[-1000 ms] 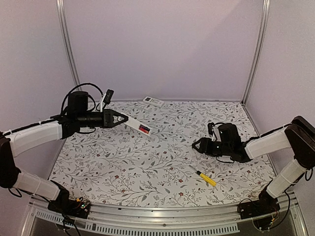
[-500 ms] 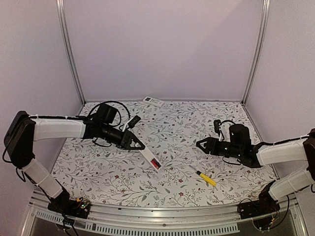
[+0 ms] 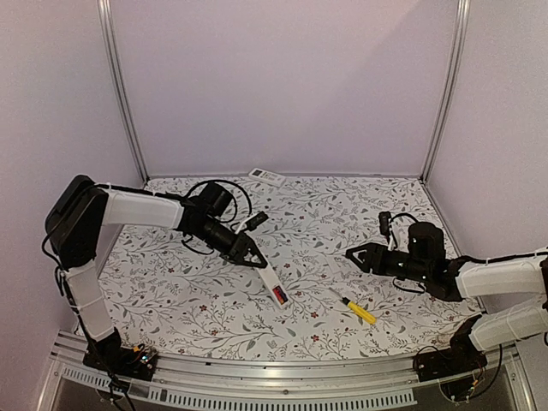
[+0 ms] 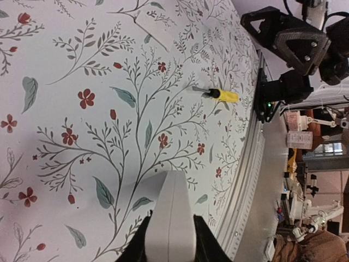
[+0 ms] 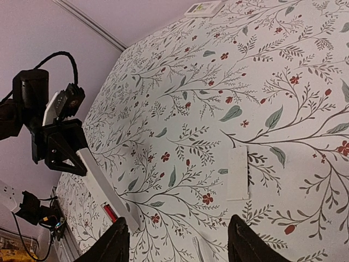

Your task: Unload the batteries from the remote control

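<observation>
The remote control [image 3: 270, 281] is clamped by its far end in the left end effector [image 3: 251, 255], whose fingers [image 4: 143, 245] press on its 2 broad faces. From there it slopes down and out toward the near edge of the desk [image 3: 214, 317]. Whether its free tip rests on the desk or hangs just above it I cannot tell.

The main risk is leverage. Most of the body juts out beyond the left end effector, so a push or pull at the free tip could twist the remote control in the grip or drag it out. A cell levered out there could also roll off the near edge, which lies not far beyond the tip.

The battery compartment is at that free tip, farthest from the left end effector, and it is uncovered. The batteries [image 3: 280, 297] sit inside it. The reddish one is plain to see, while the dark one beside it is too small to make out clearly.

A yellow-handled screwdriver [image 3: 360, 312] lies on the desk below the right end effector [image 3: 353, 254]. That end effector is empty, with its jaws apart, and it points toward the left end effector from well away. Jaws that wide could catch the housing rather than a cell.

A flat white cover [image 5: 238, 173] lies just ahead of the right end effector. A broader remote [image 3: 267, 176] lies at the back wall, far beyond both.
</observation>
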{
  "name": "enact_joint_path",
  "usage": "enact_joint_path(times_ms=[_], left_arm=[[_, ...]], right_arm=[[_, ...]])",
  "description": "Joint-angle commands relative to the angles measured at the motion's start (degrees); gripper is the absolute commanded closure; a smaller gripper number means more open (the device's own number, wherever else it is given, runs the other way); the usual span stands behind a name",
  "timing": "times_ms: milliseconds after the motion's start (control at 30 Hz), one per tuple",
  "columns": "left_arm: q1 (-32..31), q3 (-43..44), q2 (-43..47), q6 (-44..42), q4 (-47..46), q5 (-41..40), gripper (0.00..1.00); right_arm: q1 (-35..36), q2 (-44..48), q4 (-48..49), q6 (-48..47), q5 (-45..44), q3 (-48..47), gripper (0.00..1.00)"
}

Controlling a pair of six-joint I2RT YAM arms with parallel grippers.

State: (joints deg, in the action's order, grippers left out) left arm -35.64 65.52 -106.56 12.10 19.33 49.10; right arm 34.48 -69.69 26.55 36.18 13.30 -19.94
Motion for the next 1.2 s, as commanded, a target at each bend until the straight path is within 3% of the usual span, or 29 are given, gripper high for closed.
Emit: enact_joint_path(times_ms=[0,200,600,767,933,1067,1167], left_arm=[[-1.09,2.43,-1.38,-2.49,1.67,-1.74,0.75],[-2.24,2.53,-1.06,-3.38,2.11,-8.57,0.68],[-3.20,1.46,0.92,-3.59,1.34,-17.10,0.39],[-3.55,0.71,3.16,-3.48,1.24,-21.56,0.22],[-3.61,-0.05,6.57,-3.12,0.52,-27.53,0.14],[-2.62,-1.58,13.77,-1.98,-1.99,-34.05,0.08],[1.06,-2.66,21.33,0.13,-5.09,-32.21,0.04]], right_arm=[[0.74,-0.45,1.33,0.05,0.90,0.16,0.40],[1.33,-2.51,2.01,0.02,1.09,-0.40,0.40],[2.38,-4.49,0.94,-0.13,1.05,-2.08,0.39],[3.34,-1.99,-6.25,-0.15,-1.12,-2.13,0.38],[3.73,4.23,-14.94,1.16,-4.42,-1.31,0.37],[3.89,8.69,-24.31,3.71,-6.53,-2.89,0.37],[4.74,11.65,-30.28,5.59,-6.08,-3.82,0.36]])
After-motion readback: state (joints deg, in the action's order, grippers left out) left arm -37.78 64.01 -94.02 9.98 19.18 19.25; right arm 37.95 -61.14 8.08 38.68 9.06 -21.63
